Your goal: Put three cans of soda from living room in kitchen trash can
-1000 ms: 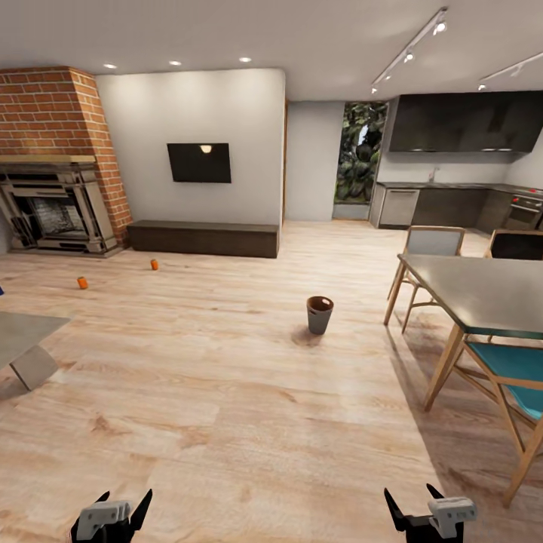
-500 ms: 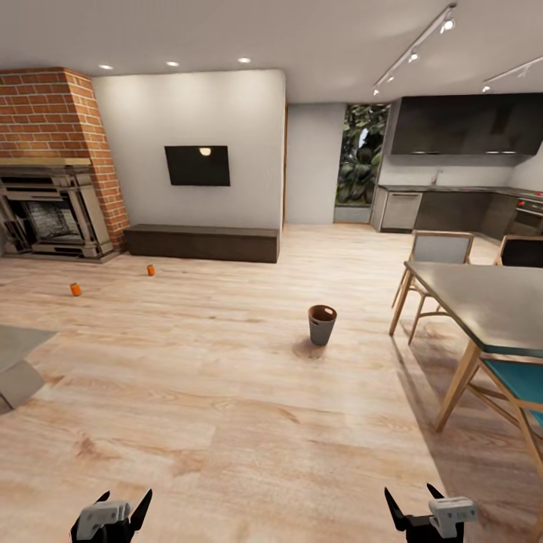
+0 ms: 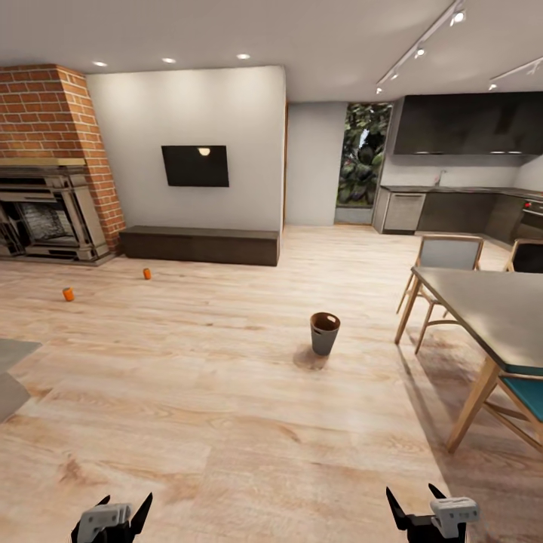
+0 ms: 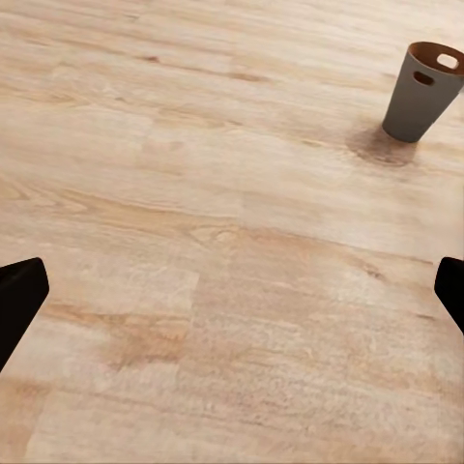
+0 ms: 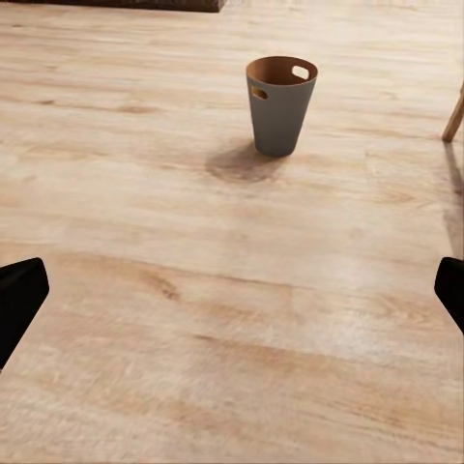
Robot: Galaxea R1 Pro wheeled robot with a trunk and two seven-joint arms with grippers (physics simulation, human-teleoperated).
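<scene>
Light wood plank floor throughout. Grey tapered trash can with brown inside upright mid-floor, left of grey table. Two orange soda cans far left, near brick fireplace. Left gripper and right gripper spread wide, empty.

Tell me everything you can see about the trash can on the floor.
The trash can is a small round bin tapering toward its base, grey outside and brown inside, with two handle cutouts near the rim. It stands upright on the wood plank floor, open-topped and apparently empty. Nothing else touches it; it casts a soft shadow beside itself.
</scene>
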